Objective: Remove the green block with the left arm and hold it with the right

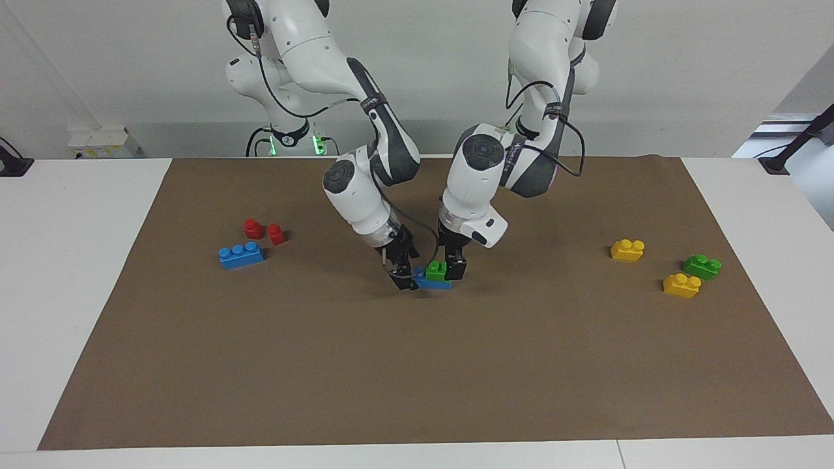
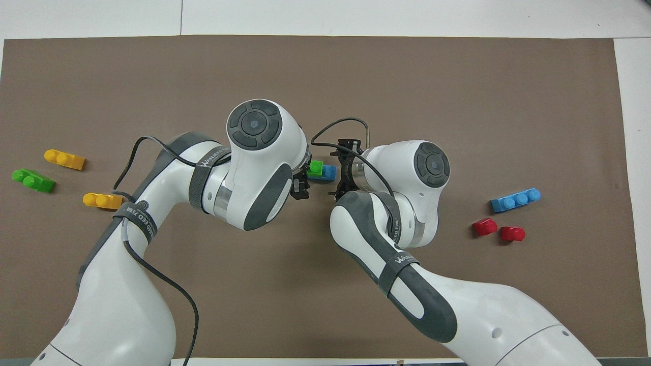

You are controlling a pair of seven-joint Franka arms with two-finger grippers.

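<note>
The lime-green block sits on a blue brick in the middle of the brown mat; both also show in the overhead view, the green block on the blue brick. My left gripper comes down from above, its fingers open near the green block; in the overhead view the left gripper is mostly hidden under its wrist. My right gripper is tilted and open at the blue brick's end toward the right arm's side; it also shows in the overhead view. The stack rests low at the mat.
Toward the left arm's end lie a darker green brick and two yellow bricks. Toward the right arm's end lie a blue three-stud brick and two small red bricks. The brown mat covers the white table.
</note>
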